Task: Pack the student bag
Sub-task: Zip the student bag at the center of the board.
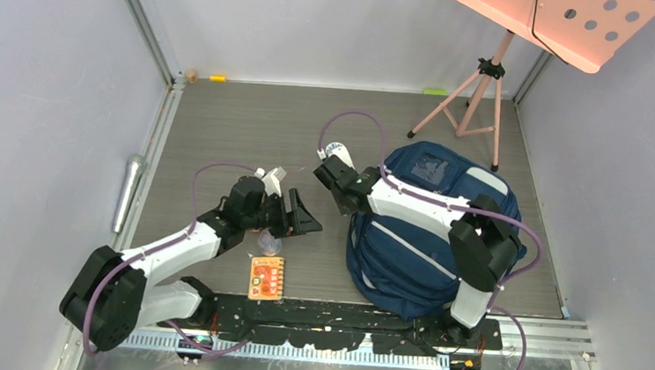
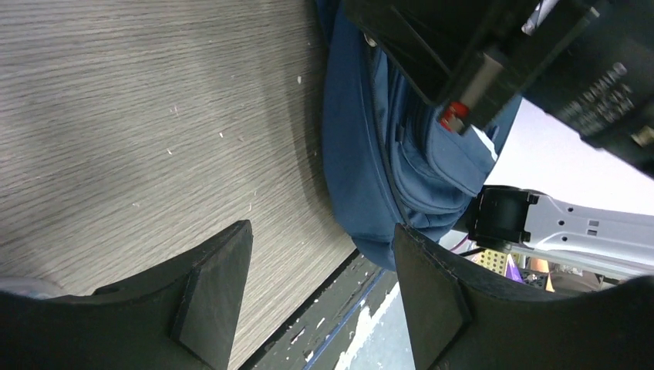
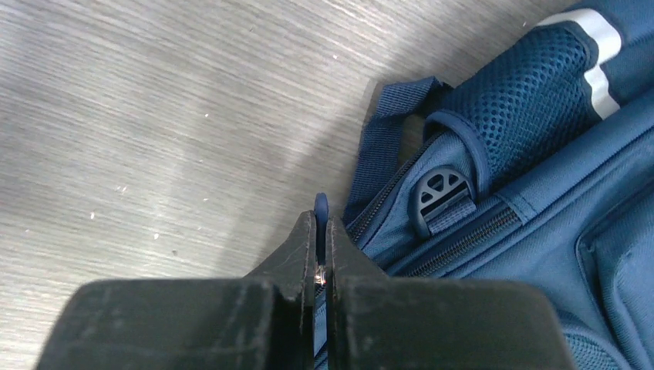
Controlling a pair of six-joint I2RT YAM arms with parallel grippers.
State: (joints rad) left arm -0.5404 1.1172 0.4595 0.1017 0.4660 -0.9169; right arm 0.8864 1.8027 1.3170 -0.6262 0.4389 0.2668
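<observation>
Slippage is the main risk: the right gripper (image 3: 320,231) is pinched shut on a thin blue tab (image 3: 321,206), judged a zip pull, at the backpack's (image 1: 430,237) left side. The tab could be lost if pulled at an angle, or the unheld bag dragged along. The left gripper (image 1: 302,214) is held wide and empty over the table (image 1: 223,115) just beside it. The backpack is laid front up toward the table's near right corner, its long axis running from near edge to far edge.

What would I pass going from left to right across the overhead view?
Silver tube by the left wall → small yellow piece at the far edge → orange booklet → blue backpack.
</observation>
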